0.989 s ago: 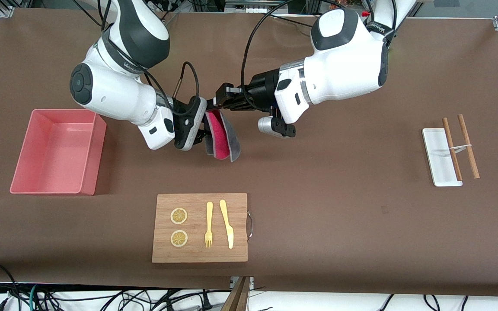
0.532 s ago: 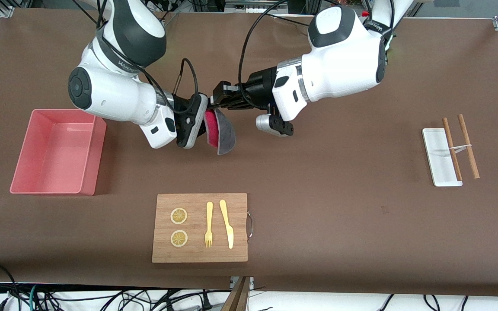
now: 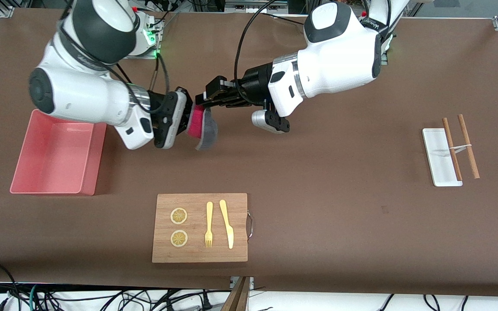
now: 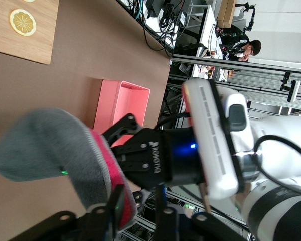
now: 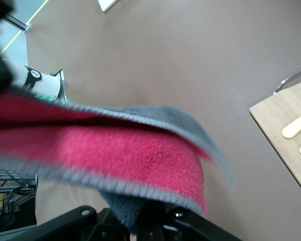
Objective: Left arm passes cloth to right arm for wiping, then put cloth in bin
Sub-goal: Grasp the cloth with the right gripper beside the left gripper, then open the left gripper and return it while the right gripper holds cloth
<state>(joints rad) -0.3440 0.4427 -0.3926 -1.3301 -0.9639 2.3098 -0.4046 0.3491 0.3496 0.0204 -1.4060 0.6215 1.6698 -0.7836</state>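
The cloth (image 3: 200, 126) hangs in the air over the brown bench (image 3: 318, 194), between the two end effectors, crimson side toward the right arm and grey side drooping. The left end effector (image 3: 200, 100) is opening and no longer pinches its upper edge. The right end effector (image 3: 185, 123) is pressed against the crimson side, its fingers closed on the cloth. The pink bin (image 3: 56, 151) sits at the right arm's end of the bench, near the cloth.

One cloth (image 3: 201, 127), one bin (image 3: 54, 151), one cutting board (image 3: 200, 250), two lemon slices (image 3: 179, 216), one fork (image 3: 209, 224), one knife (image 3: 227, 223), one tray (image 3: 437, 157), two sticks (image 3: 468, 146).
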